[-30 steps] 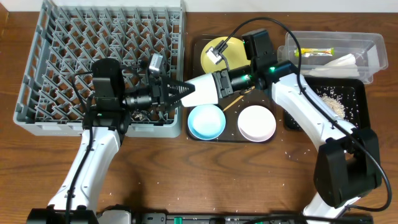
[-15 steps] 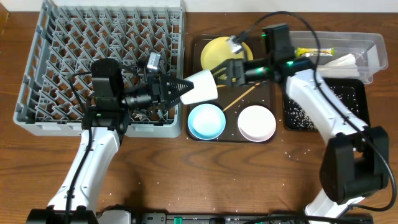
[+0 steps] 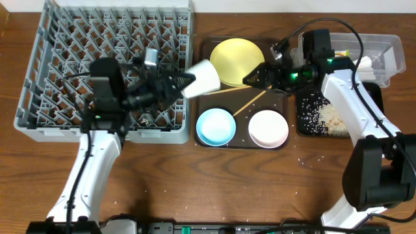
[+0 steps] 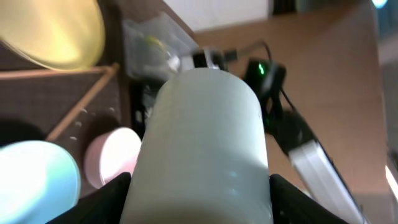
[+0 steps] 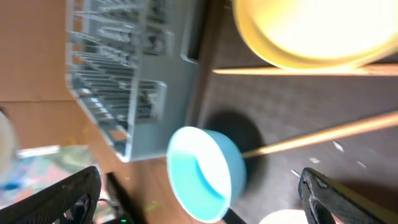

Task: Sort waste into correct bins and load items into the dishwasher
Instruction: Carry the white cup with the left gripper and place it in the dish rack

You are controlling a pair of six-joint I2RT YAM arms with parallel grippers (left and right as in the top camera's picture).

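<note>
At the right edge of the grey rack (image 3: 39,78), the left gripper (image 3: 186,82) holds the white cup (image 3: 205,77) on its side, jaws clamped around it and lifted above the brown tray (image 3: 242,123). The right gripper (image 3: 250,79), which was on that cup a second ago, has let go and drawn back to the right over the tray, its jaws now spread wide with nothing between them. The handover looks done, so the cup is the left arm's to set among the pegs, while the yellow plate (image 3: 237,60), blue bowl (image 3: 216,126), white bowl (image 3: 268,128) and chopsticks (image 3: 250,103) wait on the tray.
</note>
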